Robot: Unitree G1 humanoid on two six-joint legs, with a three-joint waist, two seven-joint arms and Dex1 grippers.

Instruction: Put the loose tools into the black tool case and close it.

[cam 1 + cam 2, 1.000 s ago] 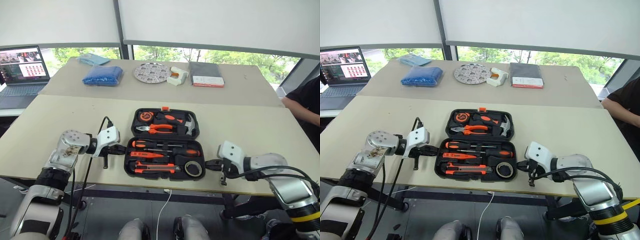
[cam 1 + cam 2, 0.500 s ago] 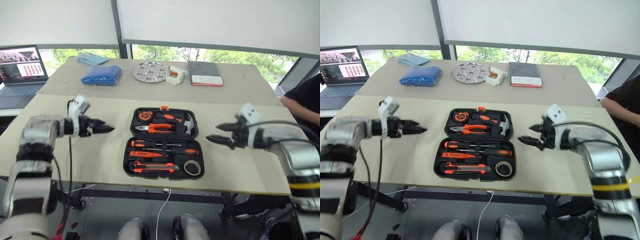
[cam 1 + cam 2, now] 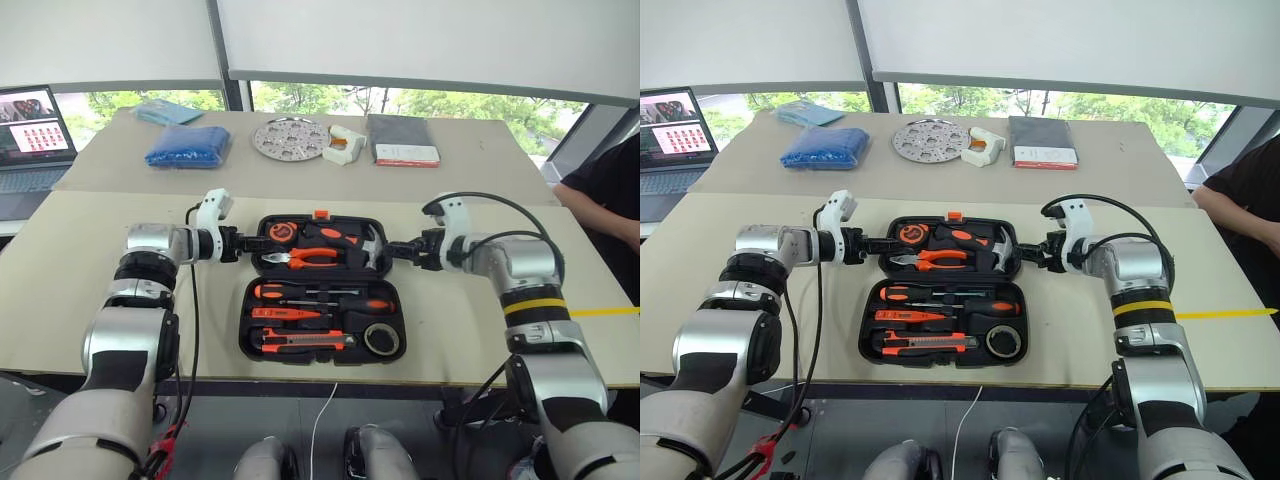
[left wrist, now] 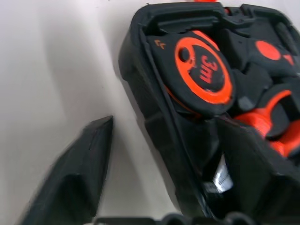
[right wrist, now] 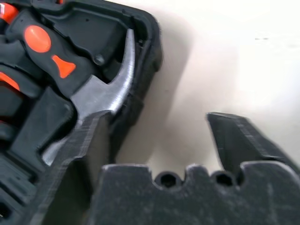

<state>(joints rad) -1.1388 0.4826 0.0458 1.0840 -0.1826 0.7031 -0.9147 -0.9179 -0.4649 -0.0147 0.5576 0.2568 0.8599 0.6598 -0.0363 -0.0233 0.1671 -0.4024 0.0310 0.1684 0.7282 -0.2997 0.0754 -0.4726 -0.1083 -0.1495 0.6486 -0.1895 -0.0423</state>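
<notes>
The black tool case [image 3: 322, 288] lies open mid-surface, tools slotted in. Left claw [image 3: 246, 243] at its lid's 9 o'clock edge, right claw [image 3: 392, 247] at 3 o'clock — both spread astride the rim. Closing step: pinch, then fold the lid toward 6 o'clock.

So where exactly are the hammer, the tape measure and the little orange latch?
hammer [image 5: 101, 91], right wrist view, on its steel head.
tape measure [image 4: 202, 70], left wrist view, on its orange-ringed face.
orange latch [image 3: 321, 214], left eye view, at the case's far edge.
</notes>
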